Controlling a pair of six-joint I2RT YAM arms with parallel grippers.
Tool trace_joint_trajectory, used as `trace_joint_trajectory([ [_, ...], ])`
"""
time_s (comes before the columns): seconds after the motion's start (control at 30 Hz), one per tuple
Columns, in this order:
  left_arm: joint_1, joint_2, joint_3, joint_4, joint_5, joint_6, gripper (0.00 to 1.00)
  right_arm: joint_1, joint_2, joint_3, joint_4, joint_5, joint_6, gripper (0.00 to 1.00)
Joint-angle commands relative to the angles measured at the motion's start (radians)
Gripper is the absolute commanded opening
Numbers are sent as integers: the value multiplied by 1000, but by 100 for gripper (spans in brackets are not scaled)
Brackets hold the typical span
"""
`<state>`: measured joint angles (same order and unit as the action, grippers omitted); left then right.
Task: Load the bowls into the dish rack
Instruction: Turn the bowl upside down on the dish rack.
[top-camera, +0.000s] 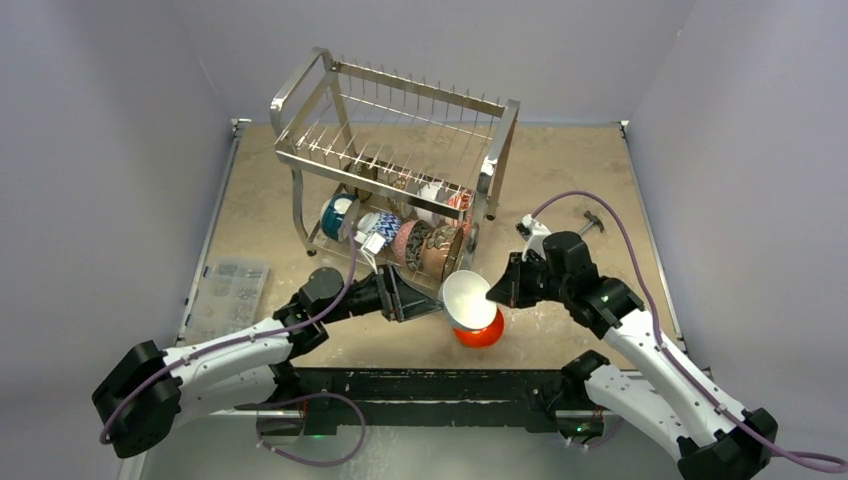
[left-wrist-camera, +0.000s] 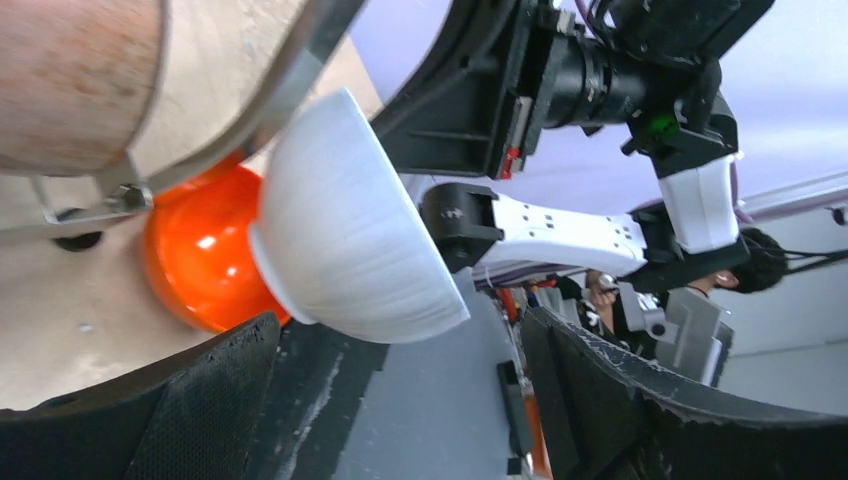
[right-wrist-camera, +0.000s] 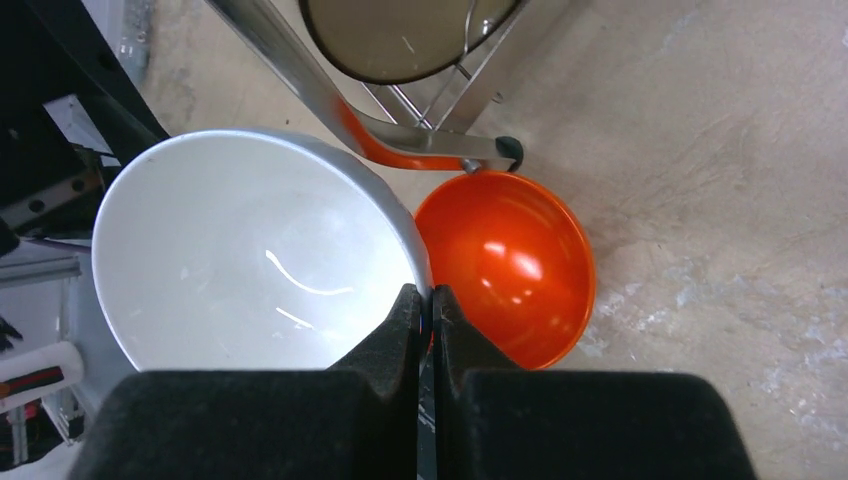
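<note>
White bowl (top-camera: 468, 298) hangs tilted by the rack's (top-camera: 385, 172) near right leg, just beside the orange bowl (right-wrist-camera: 510, 265). I note right gripper (right-wrist-camera: 428, 295) clamped on its rim, left gripper (top-camera: 425, 300) spread wide, gripping nothing.

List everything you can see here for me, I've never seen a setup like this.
dish rack: one, shiny chrome, two tiers, far middle of the table
bowls in the rack: several, teal, blue-and-white, patterned, brown, on edge in the lower tier
white bowl: one, white, held tilted in front of the rack
orange bowl: one, orange, on the table beside the white bowl, by the rack's foot
compartment box: one, clear plastic, left edge of the table
small metal object: one, grey, right of the rack, too small to identify
table: one, beige
left pincer: one, black, open, next to the white bowl
right pincer: one, black, shut on the white bowl's rim
</note>
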<state>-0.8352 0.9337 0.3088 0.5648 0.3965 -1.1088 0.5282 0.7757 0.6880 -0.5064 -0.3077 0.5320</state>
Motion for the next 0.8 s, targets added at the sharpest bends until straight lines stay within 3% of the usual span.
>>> trace_joint_trajectory([
  [0.0, -80, 46, 21, 118, -40, -78, 90, 0, -13, 40, 118, -79, 24, 0],
  [0.23, -201, 145, 101, -45, -180, -102, 96, 0, -27, 57, 137, -96, 32, 0],
  [0.6, -234, 275, 101, 180, -263, -218, 91, 0, -32, 49, 143, -120, 20, 0],
  [0.77, -234, 276, 134, 122, -319, -197, 90, 0, -33, 47, 143, -127, 14, 0],
])
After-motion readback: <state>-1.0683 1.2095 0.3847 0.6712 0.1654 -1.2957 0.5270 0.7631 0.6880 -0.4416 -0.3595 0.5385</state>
